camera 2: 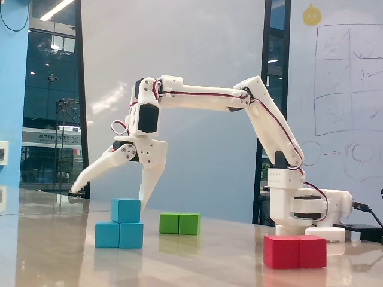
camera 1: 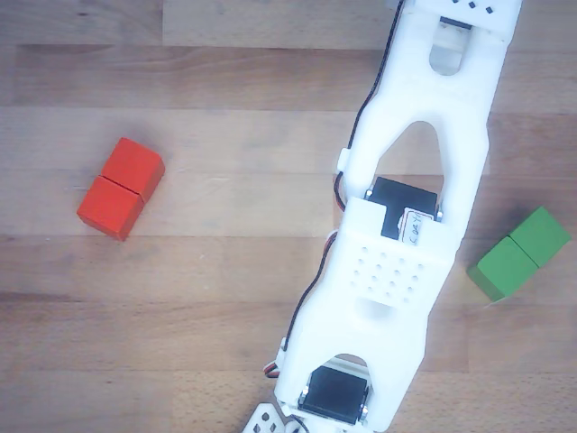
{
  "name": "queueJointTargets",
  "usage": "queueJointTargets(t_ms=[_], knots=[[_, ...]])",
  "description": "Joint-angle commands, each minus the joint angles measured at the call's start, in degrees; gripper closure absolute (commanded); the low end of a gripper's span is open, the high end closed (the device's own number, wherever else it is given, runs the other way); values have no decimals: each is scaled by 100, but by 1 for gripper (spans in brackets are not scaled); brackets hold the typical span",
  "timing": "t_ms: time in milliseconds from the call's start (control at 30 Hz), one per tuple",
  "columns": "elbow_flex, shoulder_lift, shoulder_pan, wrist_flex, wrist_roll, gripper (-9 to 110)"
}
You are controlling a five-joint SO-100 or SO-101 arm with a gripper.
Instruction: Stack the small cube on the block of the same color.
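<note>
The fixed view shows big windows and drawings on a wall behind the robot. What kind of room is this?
Probably an office or lab. A whiteboard with marker sketches stands at the right, tall glass panels look into a lit interior, and the robot arm works on a wooden table with colored blocks.

Other view: top-down, close. Fixed view: low side-on, table-level.
</note>
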Motion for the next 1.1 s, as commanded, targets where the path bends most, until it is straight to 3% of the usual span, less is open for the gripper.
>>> queueJointTargets(t_ms=[0,733,900,1067], knots=[[-483,167,44,-53,-26,44],[-483,343,1934,-44,-35,44],[-53,1371,1951,264,35,44],[1617,3305,1503,633,53,44]])
